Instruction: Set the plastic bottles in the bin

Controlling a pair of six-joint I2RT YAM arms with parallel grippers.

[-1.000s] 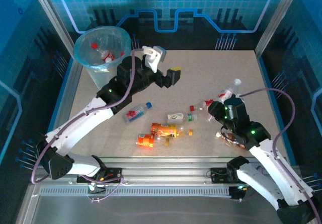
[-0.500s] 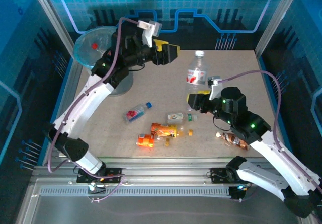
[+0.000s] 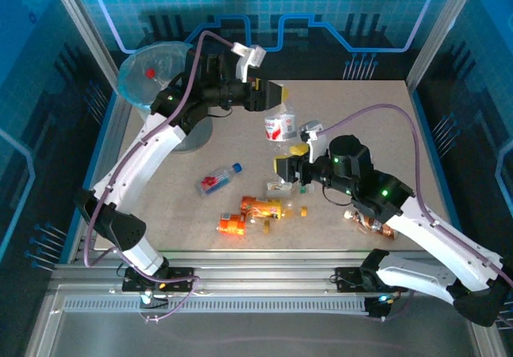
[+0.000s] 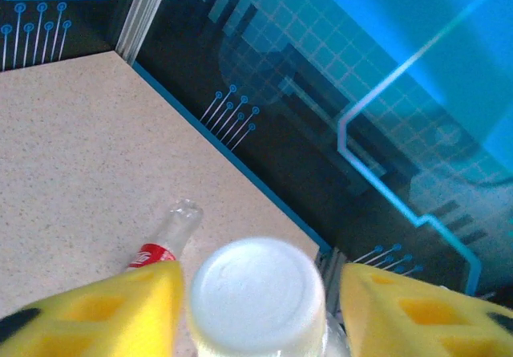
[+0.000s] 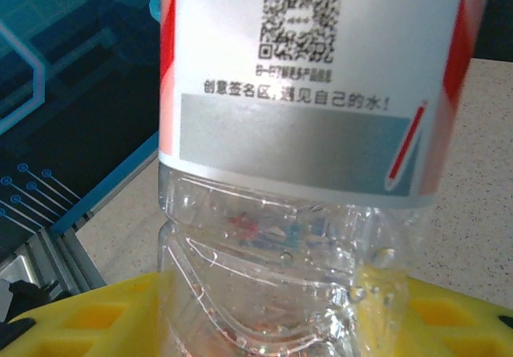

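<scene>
The right gripper (image 3: 287,167) holds a clear bottle (image 3: 280,126) with a red-and-white label in the air above the middle of the surface (image 3: 361,108), well apart from the bin (image 3: 132,84). In the right wrist view the jaws of this gripper (image 5: 264,317) pinch the ribbed clear lower body of the bottle (image 5: 313,92), with a yellow pad pressed against each side. The label above the pads carries a QR code and a line of Chinese text.

The left gripper (image 3: 274,94) reaches in from the left and meets the other end of the same bottle. In the left wrist view its jaws (image 4: 260,293) are spread, and the bottle's round white end (image 4: 256,293) sits between the two yellow pads. The left pad is right against that end, while a gap shows on the right. Beyond it, another clear bottle with a red label (image 4: 164,241) lies on the surface.

The bin stands at the far left corner, partly covered by the left arm, and a red cap (image 3: 150,74) shows inside it. A blue-capped bottle (image 3: 218,179), two orange bottles (image 3: 260,207) and a brown bottle (image 3: 373,227) lie on the near part of the surface.
</scene>
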